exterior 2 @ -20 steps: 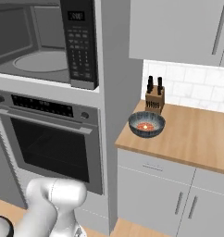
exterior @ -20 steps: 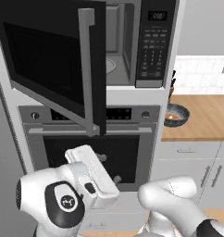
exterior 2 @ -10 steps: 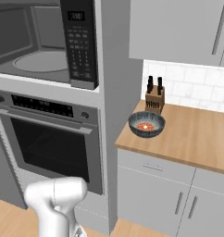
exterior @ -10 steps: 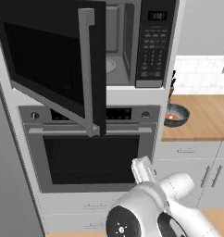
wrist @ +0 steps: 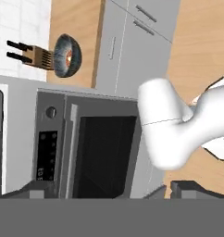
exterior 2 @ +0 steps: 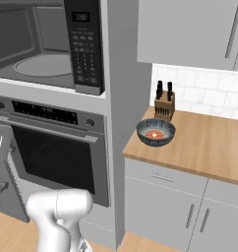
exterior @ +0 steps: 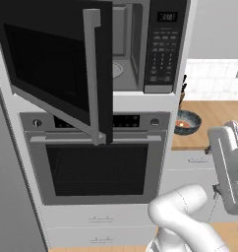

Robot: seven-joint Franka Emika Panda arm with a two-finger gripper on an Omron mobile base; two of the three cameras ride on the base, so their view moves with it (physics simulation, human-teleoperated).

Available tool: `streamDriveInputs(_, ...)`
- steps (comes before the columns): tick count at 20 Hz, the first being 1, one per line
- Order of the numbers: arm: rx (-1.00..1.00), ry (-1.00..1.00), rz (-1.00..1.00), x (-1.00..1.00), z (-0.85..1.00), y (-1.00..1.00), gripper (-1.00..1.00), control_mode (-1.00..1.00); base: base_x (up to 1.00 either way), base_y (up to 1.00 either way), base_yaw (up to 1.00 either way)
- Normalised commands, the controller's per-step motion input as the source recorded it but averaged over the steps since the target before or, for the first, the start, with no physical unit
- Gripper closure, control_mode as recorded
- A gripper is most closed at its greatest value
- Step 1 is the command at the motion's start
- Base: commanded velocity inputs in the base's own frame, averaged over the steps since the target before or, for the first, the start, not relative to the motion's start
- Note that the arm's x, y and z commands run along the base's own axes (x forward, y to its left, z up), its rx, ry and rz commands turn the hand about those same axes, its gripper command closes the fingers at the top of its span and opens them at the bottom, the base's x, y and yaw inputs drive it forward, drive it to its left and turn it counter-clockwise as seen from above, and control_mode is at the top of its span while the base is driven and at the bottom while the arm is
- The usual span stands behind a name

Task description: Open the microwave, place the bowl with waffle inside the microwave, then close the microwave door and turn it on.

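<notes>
Black microwave door swung open, cavity clear; bowl with waffle waiting on counter to right, beside knife block. Gripper fingers spread wide, empty. Next: approach from above, pinch near rim, lift level.

Grey cabinets, wooden counter, white-tiled wall, wooden floor.

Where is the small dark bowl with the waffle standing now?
The small round dark grey-blue bowl stands on the wooden counter, right of the wall oven, just in front of the wooden knife block.
</notes>
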Motion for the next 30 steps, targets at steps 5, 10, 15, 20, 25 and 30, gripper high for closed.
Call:
streamDriveInputs(5, 0.26, -0.35, 0.65, 0.12, 0.2, -0.09, -1.0, -1.0, 0.0, 0.0, 0.0)
streamDriveInputs(10, 0.09, -0.43, 0.59, 0.34, 0.19, 0.11, -1.0, -1.0, 0.0, 0.0, 0.0)
streamDriveInputs(15, 0.09, -0.31, 0.35, 0.53, 0.15, 0.39, -1.0, -1.0, 0.0, 0.0, 0.0)
streamDriveInputs(20, 0.03, -0.32, 0.26, 0.4, 0.14, 0.64, -1.0, -1.0, 0.0, 0.0, 0.0)
streamDriveInputs(25, 0.02, -0.32, 0.22, 0.16, 0.23, 0.63, -1.0, -1.0, 0.0, 0.0, 0.0)
streamDriveInputs(30, 0.01, -0.23, 0.13, 0.24, 0.17, 0.47, -1.0, -1.0, 0.0, 0.0, 0.0)
